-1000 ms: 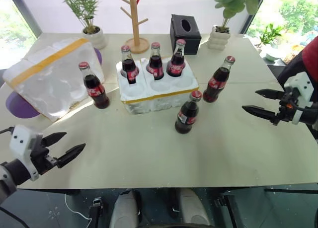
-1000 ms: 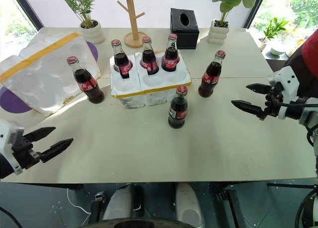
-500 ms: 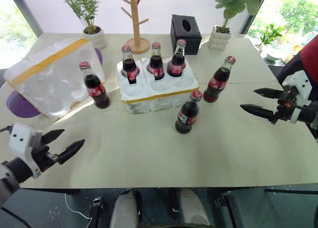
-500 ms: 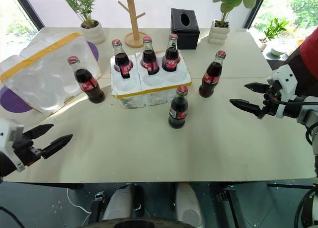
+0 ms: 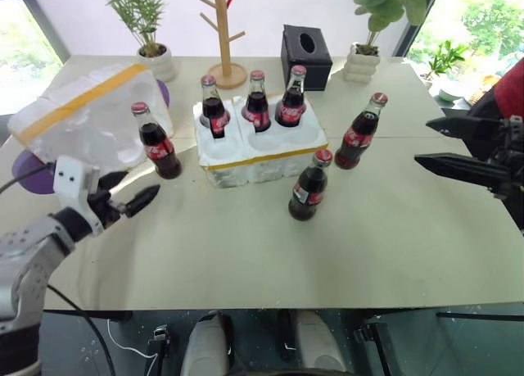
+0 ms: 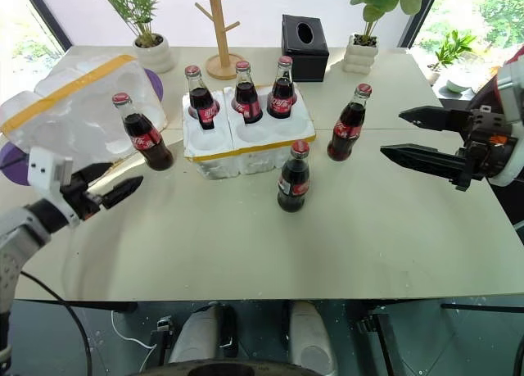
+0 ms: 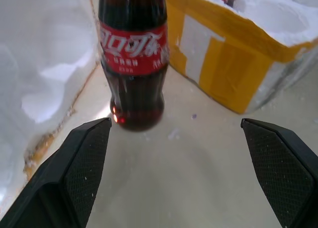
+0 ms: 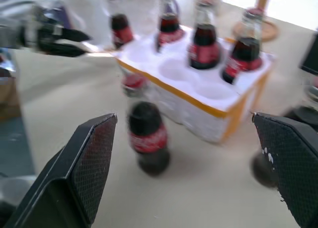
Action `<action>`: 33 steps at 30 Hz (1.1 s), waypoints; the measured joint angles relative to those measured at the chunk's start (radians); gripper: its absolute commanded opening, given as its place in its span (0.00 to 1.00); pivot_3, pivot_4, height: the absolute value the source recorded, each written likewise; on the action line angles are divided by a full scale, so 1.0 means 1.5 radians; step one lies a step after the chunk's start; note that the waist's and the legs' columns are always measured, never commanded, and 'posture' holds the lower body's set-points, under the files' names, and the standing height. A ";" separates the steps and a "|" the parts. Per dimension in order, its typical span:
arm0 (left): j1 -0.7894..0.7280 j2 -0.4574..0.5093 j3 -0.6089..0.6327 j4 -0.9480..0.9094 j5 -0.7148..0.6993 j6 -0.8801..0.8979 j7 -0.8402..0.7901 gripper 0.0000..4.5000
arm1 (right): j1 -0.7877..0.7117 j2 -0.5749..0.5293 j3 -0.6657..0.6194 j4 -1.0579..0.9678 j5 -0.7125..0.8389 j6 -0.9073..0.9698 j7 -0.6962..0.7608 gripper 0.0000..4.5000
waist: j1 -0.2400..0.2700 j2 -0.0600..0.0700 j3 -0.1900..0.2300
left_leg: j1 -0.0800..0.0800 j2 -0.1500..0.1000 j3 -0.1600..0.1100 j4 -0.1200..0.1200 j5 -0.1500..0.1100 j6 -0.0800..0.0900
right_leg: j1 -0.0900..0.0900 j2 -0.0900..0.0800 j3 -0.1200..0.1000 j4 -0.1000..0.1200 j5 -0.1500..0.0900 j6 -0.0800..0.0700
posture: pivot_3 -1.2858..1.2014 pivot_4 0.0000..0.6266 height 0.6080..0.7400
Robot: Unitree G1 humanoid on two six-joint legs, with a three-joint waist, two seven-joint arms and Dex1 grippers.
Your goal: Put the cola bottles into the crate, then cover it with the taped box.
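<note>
Our left gripper (image 5: 129, 197) hangs with fingers spread just short of a loose cola bottle (image 5: 155, 142) left of the crate (image 5: 260, 151); our right gripper (image 6: 405, 135) is spread too — empty, right of the crate. Three bottles sit in the crate's back wells, two more stand loose near its front right corner — the taped box (image 5: 86, 124) lies tilted to its left.

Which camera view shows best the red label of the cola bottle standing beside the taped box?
The left wrist view: the label is close and facing the camera. In the eye views that cola bottle is small. In the right wrist view it is far and blurred.
</note>
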 measured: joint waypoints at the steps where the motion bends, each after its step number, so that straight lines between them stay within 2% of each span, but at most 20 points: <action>1: -0.033 -0.001 -0.015 0.030 0.017 -0.013 0.001 0.97 | -0.009 -0.002 -0.005 -0.012 0.021 0.012 -0.005 1.00 | 0.000 0.000 0.000 | 0.000 0.000 0.000 0.000 0.000 0.000 | 0.000 0.000 0.000 0.000 0.000 0.000 | 0.52 0.24 1.00; 3: -0.092 -0.011 -0.047 0.090 0.044 -0.037 -0.001 0.97 | -0.014 -0.013 -0.013 -0.037 0.053 0.026 -0.013 1.00 | 0.000 0.000 0.000 | -0.001 0.000 0.000 0.000 0.000 0.000 | 0.000 0.000 0.000 -0.001 0.000 0.000 | 0.52 0.24 1.00; 8: -0.169 -0.032 -0.101 0.187 0.086 -0.077 -0.016 0.97 | -0.010 -0.016 -0.019 -0.061 0.083 0.036 -0.033 1.00 | -0.002 -0.001 0.000 | -0.001 0.000 0.000 0.000 0.000 0.001 | 0.000 0.000 0.000 -0.001 0.001 0.003 | 0.52 0.24 1.00; 17: -0.266 -0.070 -0.134 0.339 0.140 -0.141 -0.031 0.97 | -0.014 -0.016 -0.009 -0.074 0.115 0.033 -0.056 1.00 | 0.000 -0.001 0.000 | -0.001 0.000 0.000 0.000 0.000 0.000 | 0.000 0.000 0.000 0.000 0.001 0.003 | 0.52 0.24 1.00; 20: -0.276 -0.080 -0.142 0.365 0.155 -0.161 -0.032 0.80 | -0.021 -0.016 0.004 -0.072 0.122 0.029 -0.066 1.00 | -0.001 -0.001 0.000 | -0.001 0.000 0.000 0.000 0.000 0.000 | 0.000 0.001 0.000 0.000 0.002 0.003 | 0.52 0.24 1.00; 22: -0.278 -0.082 -0.142 0.372 0.155 -0.166 -0.034 0.62 | -0.030 -0.016 0.009 -0.071 0.133 0.029 -0.074 1.00 | -0.001 -0.001 0.000 | -0.001 0.000 0.000 0.000 0.000 0.000 | 0.000 0.001 0.000 0.000 0.002 0.003 | 0.52 0.24 1.00; 28: -0.253 -0.056 -0.140 0.324 0.145 -0.135 -0.066 0.63 | -0.039 -0.016 0.033 -0.073 0.129 0.012 -0.093 1.00 | -0.003 -0.001 0.000 | -0.001 0.000 0.000 0.000 0.000 0.000 | -0.001 0.000 0.000 0.000 0.002 0.003 | 0.52 0.24 1.00; 33: -0.213 0.015 -0.122 0.183 0.040 0.001 -0.163 0.63 | -0.043 -0.016 0.049 -0.071 0.119 -0.001 -0.099 1.00 | 0.000 -0.002 0.001 | -0.002 0.001 -0.001 0.000 0.000 0.000 | -0.002 0.001 -0.001 0.000 0.002 0.003 | 0.52 0.24 1.00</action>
